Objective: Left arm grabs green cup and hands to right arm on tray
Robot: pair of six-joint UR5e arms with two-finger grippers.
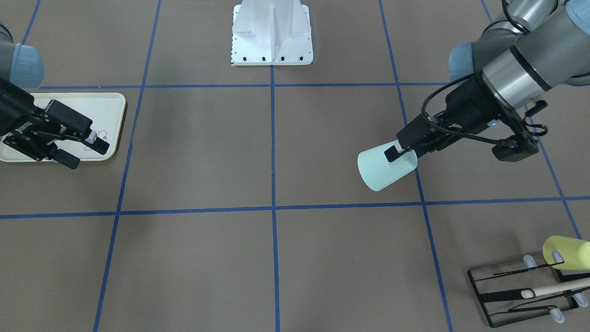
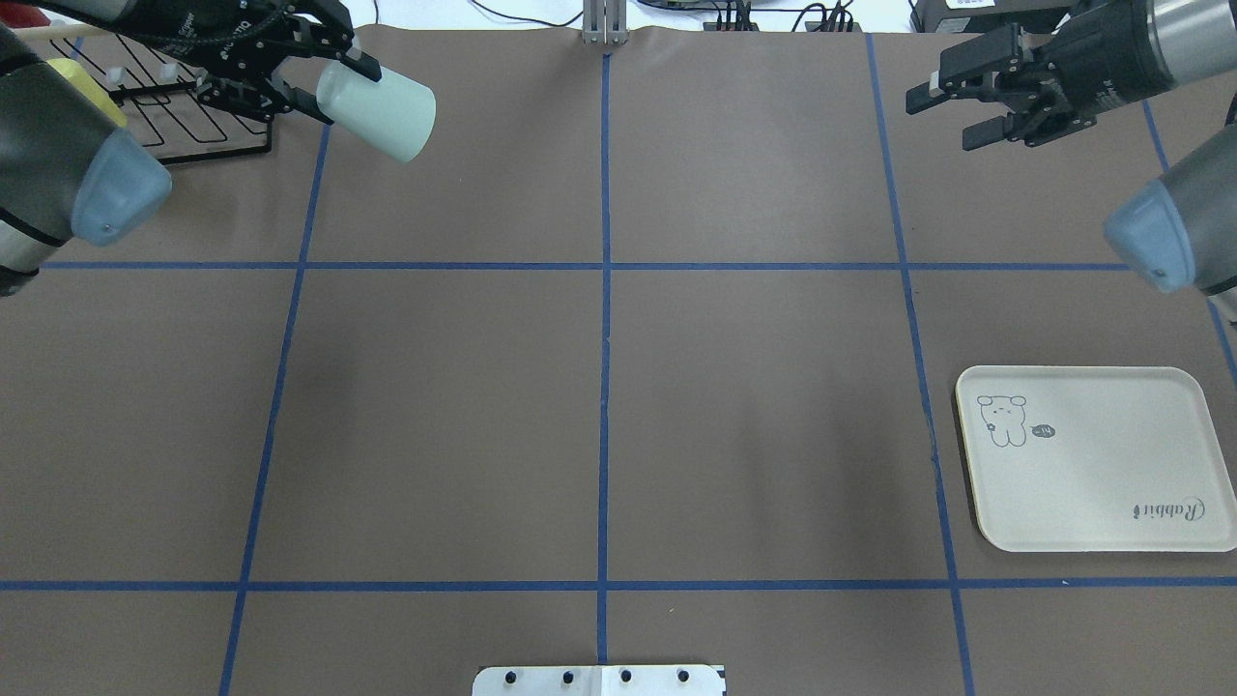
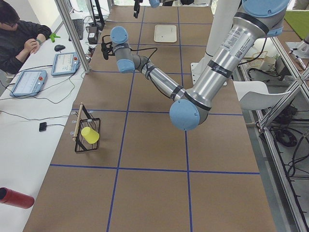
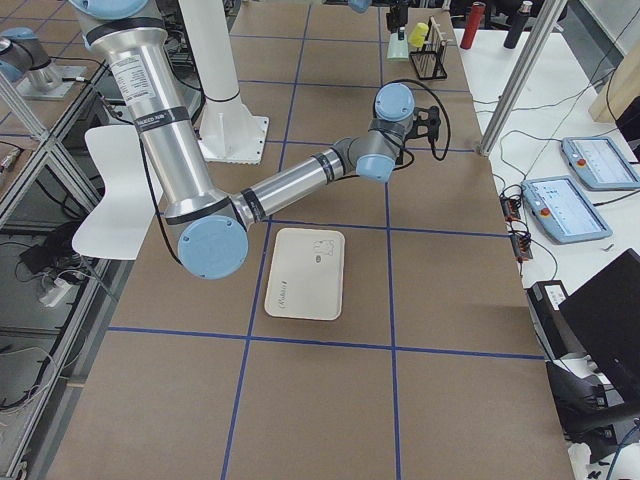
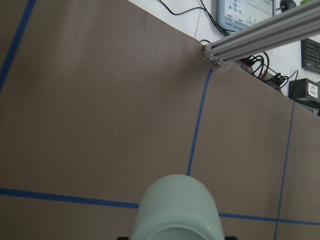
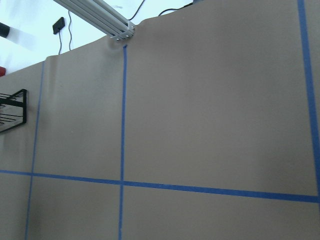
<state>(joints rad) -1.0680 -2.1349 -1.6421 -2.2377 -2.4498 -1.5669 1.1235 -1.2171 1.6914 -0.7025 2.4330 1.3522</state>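
green cup (image 1: 379, 173) aloft, tilted, in the left gripper (image 1: 399, 152)
it is pinched at the rim wall, well apart from the tray (image 1: 113, 107); it looks like light, stiff, slick plastic, so the right gripper (image 1: 84, 154), wide and empty, could best take the bare body.

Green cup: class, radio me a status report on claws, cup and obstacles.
Left claw shut on green cup, cup tilted sideways. Right claw open, empty. Tray bare; nothing between claws.
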